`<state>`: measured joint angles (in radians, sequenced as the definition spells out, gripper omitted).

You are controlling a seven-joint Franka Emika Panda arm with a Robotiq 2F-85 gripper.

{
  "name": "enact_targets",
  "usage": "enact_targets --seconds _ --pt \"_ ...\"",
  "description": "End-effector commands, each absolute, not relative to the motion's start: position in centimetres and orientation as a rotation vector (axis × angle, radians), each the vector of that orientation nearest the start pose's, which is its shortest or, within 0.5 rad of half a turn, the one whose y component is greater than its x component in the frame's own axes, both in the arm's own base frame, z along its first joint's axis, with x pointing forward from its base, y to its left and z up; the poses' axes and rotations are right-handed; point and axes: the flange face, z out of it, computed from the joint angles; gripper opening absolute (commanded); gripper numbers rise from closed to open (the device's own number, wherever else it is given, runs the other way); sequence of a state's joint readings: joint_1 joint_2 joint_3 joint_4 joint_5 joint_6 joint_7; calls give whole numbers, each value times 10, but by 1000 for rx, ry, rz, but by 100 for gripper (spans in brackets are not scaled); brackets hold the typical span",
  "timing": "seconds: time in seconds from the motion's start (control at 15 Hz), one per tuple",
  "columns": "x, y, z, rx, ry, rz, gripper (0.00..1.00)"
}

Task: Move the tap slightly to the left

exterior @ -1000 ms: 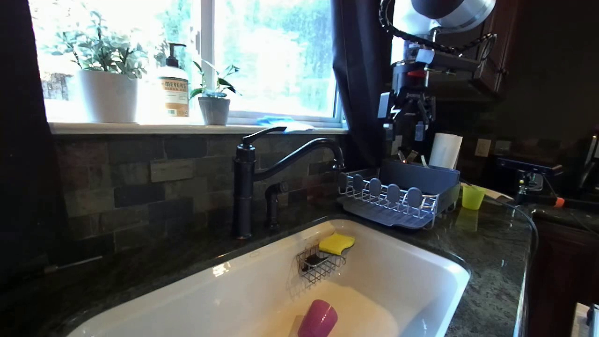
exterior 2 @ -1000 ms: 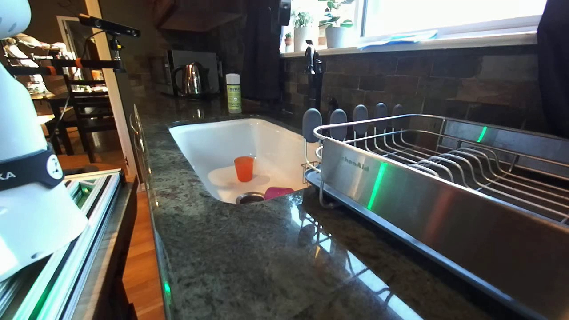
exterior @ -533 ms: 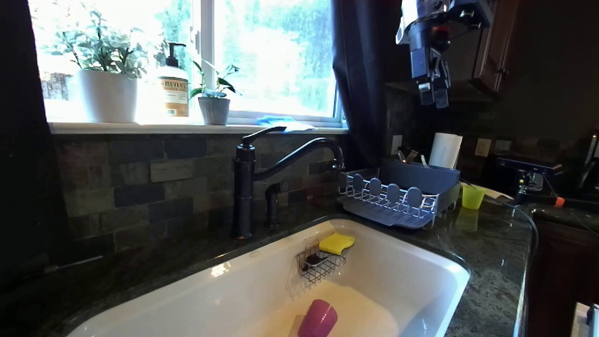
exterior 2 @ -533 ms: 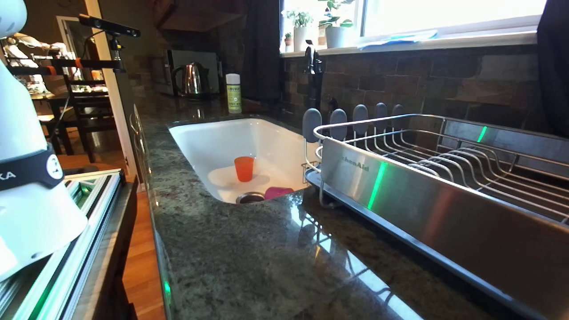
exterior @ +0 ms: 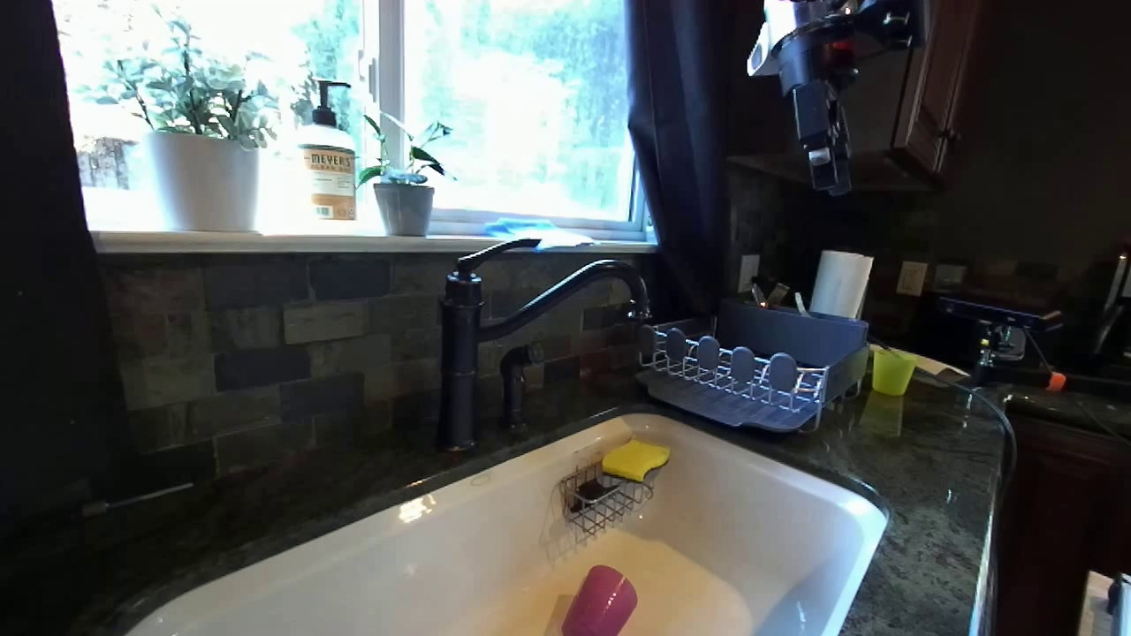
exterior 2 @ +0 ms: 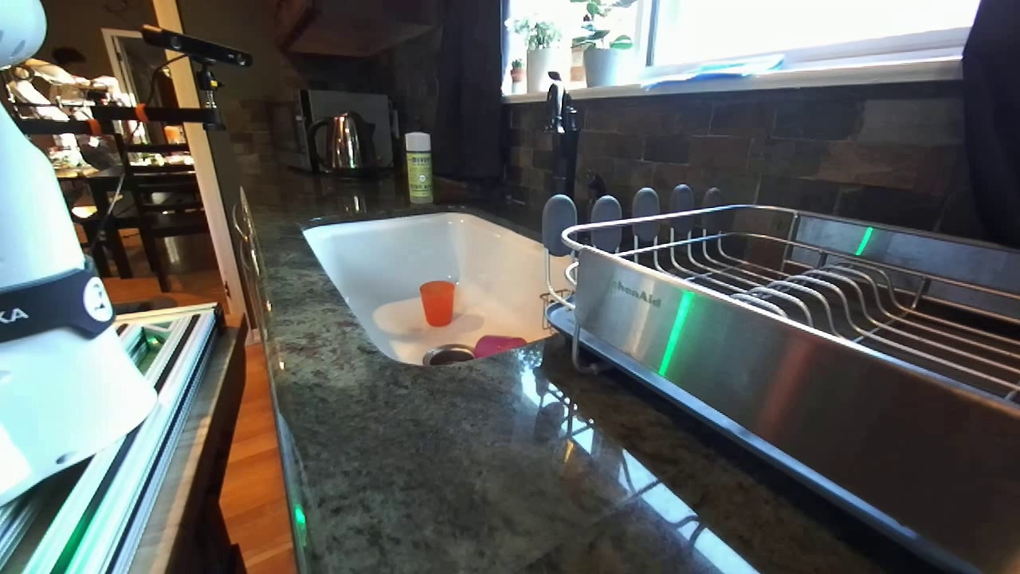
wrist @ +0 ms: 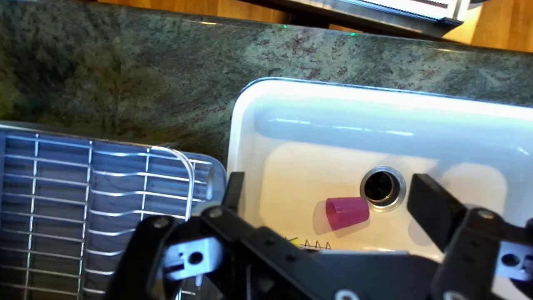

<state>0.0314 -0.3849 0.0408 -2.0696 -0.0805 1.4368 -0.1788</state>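
Note:
The tap (exterior: pixel 459 371) is dark bronze-black, with a tall post, a lever on top and a long arched spout. In that exterior view its spout points right, its tip near the dish rack's corner. It also shows, nearly end-on, in an exterior view (exterior 2: pixel 564 159). The tap does not show in the wrist view. My gripper (exterior: pixel 829 187) hangs high in the air, right of the tap and well apart from it, above the dish rack. In the wrist view my gripper (wrist: pixel 327 181) has its fingers wide apart with nothing between them; the sink lies far below.
A dish rack (exterior: pixel 751 406) stands right of the white sink (exterior: pixel 870 521). A pink cup (exterior: pixel 603 601) and an orange cup (exterior 2: pixel 437 303) are in the sink. A yellow sponge (exterior: pixel 636 460) sits in a wire caddy. Plants and a soap bottle (exterior: pixel 327 172) line the sill.
My gripper has risen, shifted a little right in an exterior view and turned, so its fingers now overlap there. The tap has not moved.

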Motion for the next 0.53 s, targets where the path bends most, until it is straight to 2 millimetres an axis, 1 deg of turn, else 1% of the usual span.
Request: enact_targets --seconds 0.0,0.07,0.2,0.33,0.47 --pt "418 37 570 -3259 -661 356 100" --pt "434 30 569 -3272 -744 351 100" --pt "453 22 575 -3286 -924 279 100" --pt "474 13 584 -3275 -1094 157 100" --pt "496 14 588 -3239 -1241 2 100"
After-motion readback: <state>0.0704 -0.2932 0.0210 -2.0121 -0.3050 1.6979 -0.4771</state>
